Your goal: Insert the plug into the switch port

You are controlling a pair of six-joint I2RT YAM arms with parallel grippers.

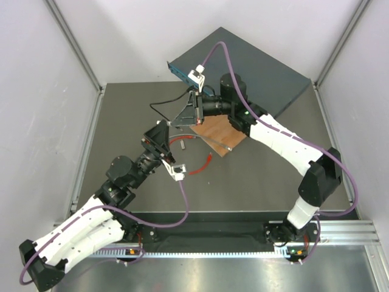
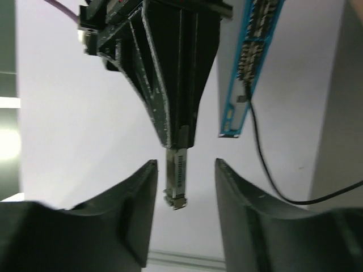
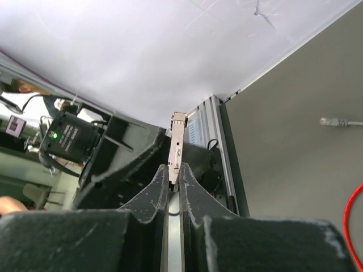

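A slim silver metal module sticks out from between the fingers of my right gripper, which is shut on its lower end. Seen from the left wrist, the module hangs between the spread fingers of my left gripper, which is open and not touching it. The two grippers meet tip to tip above the table, left and right. The thin red cable lies on the table below them; I cannot make out its plug. The switch lies at the back, its row of ports on the blue front face.
A black cable runs from the switch's front face down onto the table. A wooden board lies under the right arm. A grey cable's connector rests on the dark table. White walls enclose the sides.
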